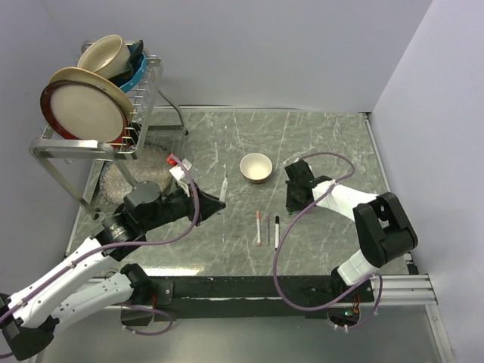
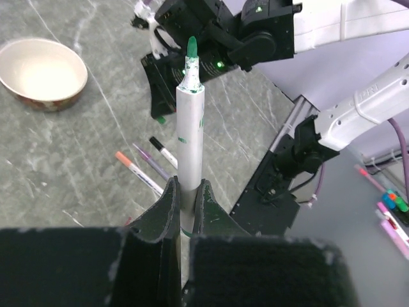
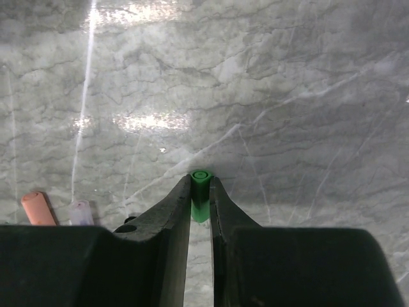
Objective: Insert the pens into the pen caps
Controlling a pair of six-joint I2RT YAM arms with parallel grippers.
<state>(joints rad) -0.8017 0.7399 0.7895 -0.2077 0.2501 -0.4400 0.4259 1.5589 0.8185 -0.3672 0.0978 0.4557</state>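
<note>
Grey marbled table (image 1: 333,136): left of the cream bowl (image 1: 255,167), the left gripper (image 2: 186,188) clamps a green-tipped pen (image 2: 190,128) by its barrel, tip jutting beyond the fingers. Right of the bowl, the right gripper (image 3: 200,187) pinches the green cap (image 3: 200,194). Loose pens (image 1: 277,231) lie nearer the arms than the bowl.

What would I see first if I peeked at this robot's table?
The left gripper pinches a white pen, its green tip sticking out. The right gripper squeezes a little green cap over the marble table. Far left, plates stand in a dish rack.
</note>
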